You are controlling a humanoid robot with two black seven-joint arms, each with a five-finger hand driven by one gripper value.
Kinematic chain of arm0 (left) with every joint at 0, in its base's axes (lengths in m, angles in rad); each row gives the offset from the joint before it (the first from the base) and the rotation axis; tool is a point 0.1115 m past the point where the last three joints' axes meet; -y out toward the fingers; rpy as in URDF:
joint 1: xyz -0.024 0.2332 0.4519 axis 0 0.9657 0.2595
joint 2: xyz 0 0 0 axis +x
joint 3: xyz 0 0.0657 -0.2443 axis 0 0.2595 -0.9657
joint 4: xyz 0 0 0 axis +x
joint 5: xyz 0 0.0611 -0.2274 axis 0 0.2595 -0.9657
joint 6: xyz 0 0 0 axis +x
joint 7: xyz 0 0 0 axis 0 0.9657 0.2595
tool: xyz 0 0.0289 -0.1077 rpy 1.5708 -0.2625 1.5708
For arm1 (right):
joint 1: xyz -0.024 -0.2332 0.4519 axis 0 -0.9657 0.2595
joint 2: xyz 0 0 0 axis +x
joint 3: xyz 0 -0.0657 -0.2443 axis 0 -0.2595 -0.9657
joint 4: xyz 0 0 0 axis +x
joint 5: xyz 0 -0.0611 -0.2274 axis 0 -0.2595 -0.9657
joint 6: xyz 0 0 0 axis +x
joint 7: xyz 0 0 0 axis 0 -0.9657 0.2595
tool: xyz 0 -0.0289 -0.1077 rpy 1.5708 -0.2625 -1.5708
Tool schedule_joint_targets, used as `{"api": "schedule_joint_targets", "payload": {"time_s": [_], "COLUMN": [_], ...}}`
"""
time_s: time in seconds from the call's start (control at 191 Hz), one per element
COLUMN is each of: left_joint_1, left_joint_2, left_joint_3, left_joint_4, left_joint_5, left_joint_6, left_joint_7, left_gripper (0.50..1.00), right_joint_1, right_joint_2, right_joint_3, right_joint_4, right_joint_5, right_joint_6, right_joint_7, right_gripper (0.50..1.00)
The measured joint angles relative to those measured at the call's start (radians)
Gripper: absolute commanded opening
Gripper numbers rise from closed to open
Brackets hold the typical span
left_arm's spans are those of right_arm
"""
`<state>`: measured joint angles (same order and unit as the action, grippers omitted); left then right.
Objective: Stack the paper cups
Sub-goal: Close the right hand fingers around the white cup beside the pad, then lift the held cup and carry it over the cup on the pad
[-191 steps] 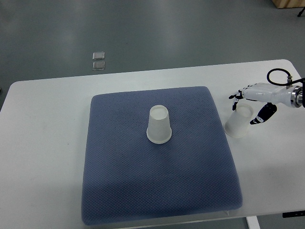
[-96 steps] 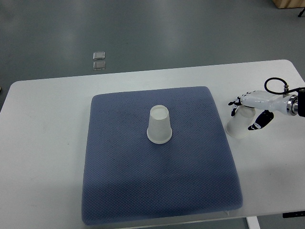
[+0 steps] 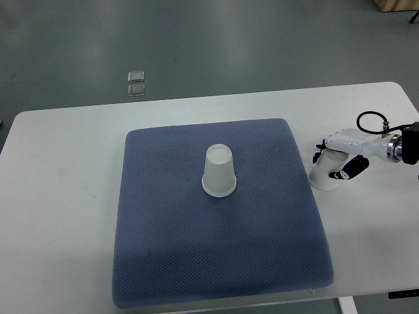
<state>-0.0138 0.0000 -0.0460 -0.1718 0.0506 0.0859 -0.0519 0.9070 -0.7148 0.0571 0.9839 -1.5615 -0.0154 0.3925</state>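
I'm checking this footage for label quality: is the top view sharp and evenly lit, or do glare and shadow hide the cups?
Top view: soft, even light, no hard glare; the cup on the blue mat stands out clearly, while the cup under the right hand blends into the white table; overall slightly soft.

Blue pad (image 3: 216, 261) on white table (image 3: 65, 196).
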Motion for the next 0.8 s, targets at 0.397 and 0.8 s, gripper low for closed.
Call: {"api": "schedule_joint_targets", "payload": {"time_s": [0.397,0.8], "left_joint_1": [0.000,0.000], "left_joint_2": [0.000,0.000], "left_joint_3": [0.000,0.000], "left_joint_4": [0.000,0.000], "left_joint_5": [0.000,0.000], "left_joint_6": [0.000,0.000], "left_joint_7": [0.000,0.000], "left_gripper": [1.000,1.000], "right_joint_1": [0.025,0.141], "right_joint_2": [-0.001,-0.018], "right_joint_3": [0.007,0.008], "right_joint_4": [-0.002,0.024], "right_joint_5": [0.002,0.015], "right_joint_6": [0.004,0.043], "right_joint_7": [0.002,0.010], "right_gripper": [0.584,0.586]}}
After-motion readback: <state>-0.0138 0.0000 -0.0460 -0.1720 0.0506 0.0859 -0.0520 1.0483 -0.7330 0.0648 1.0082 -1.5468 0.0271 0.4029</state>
